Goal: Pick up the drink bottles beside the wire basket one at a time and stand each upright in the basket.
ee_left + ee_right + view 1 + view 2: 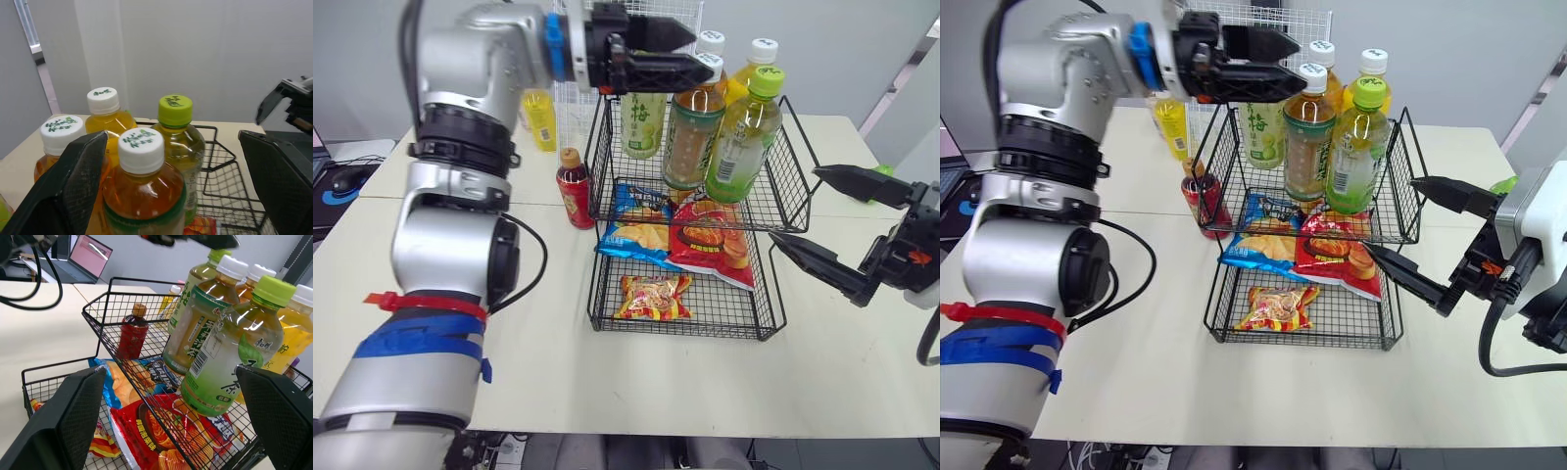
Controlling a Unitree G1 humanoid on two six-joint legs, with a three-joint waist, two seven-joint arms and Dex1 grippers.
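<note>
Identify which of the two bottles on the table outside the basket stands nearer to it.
The small dark red bottle with the brown cap, right at the basket's left side; the yellow bottle stands farther back.

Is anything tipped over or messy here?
Nothing is tipped: the bottles in the wire basket stand upright. The red chip bag lies slanted, overlapping the blue one. A small red bottle stands outside the basket.

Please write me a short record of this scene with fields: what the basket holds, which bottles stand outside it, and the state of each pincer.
upper tier: five bottles, upright
lower tier: snack bags
outside basket: red bottle and yellow bottle, upright on table, at its left
left pincer: open, empty, above the upper-tier bottles
right pincer: open, empty, right of basket
</note>
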